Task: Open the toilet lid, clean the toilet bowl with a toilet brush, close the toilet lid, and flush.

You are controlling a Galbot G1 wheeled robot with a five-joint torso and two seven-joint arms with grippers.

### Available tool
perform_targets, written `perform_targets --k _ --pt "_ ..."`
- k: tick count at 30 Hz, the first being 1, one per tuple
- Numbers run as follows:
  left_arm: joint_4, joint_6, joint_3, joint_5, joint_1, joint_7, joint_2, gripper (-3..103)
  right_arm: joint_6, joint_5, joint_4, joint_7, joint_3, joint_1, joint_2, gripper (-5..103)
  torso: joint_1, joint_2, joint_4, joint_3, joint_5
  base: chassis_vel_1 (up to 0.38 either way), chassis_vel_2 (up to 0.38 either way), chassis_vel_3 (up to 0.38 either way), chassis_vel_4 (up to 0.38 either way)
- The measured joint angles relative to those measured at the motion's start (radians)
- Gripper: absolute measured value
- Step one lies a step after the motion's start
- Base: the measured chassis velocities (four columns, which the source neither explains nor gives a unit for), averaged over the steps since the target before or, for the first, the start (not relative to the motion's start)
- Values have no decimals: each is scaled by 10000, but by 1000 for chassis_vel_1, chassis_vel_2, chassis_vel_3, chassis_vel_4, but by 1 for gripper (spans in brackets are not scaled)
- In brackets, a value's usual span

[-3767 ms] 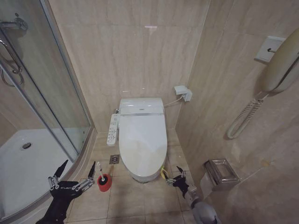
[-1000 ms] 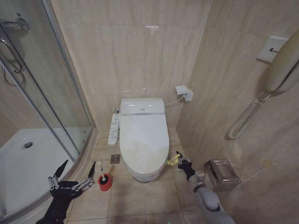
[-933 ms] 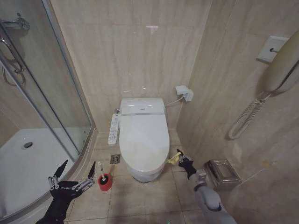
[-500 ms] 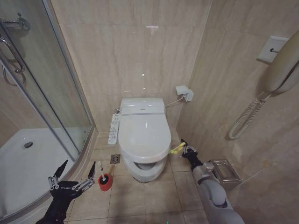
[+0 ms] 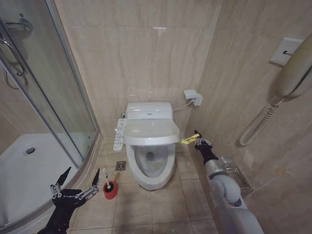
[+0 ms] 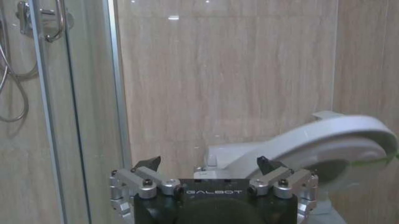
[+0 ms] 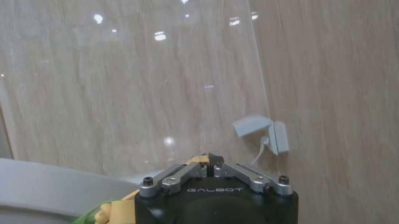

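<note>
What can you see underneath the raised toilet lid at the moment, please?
Under the half-raised toilet lid the front of the toilet bowl is exposed, with its ring seat and dark water. The rear of the bowl stays covered by the lid. The right gripper is at the lid's edge.

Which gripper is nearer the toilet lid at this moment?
The right. The right gripper is at the raised toilet lid's right edge, seemingly touching it through a yellow-green piece. The left gripper hangs open low beside the toilet brush, well clear of the lid.
</note>
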Motion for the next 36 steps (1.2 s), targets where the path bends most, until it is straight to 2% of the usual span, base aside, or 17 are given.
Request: perform_targets --k 6,19,25,36 --pt "0 0 0 0 0 0 0 100 -490 139 462 119 151 300 -40 1 0 0 -1 0 1 0 0 0 0" --pt "0 0 0 0 0 0 0 100 -253 115 512 272 264 523 -475 1 0 0 0 0 1 0 0 0 0" --pt "0 0 0 0 0 0 0 100 -347 524 -79 350 215 1153 -1050 1 0 0 1 0 1 0 0 0 0" --pt "0 0 0 0 0 0 0 100 -391 560 -1166 371 -365 2300 -1391 1 0 1 -8 0 0 0 0 0 0"
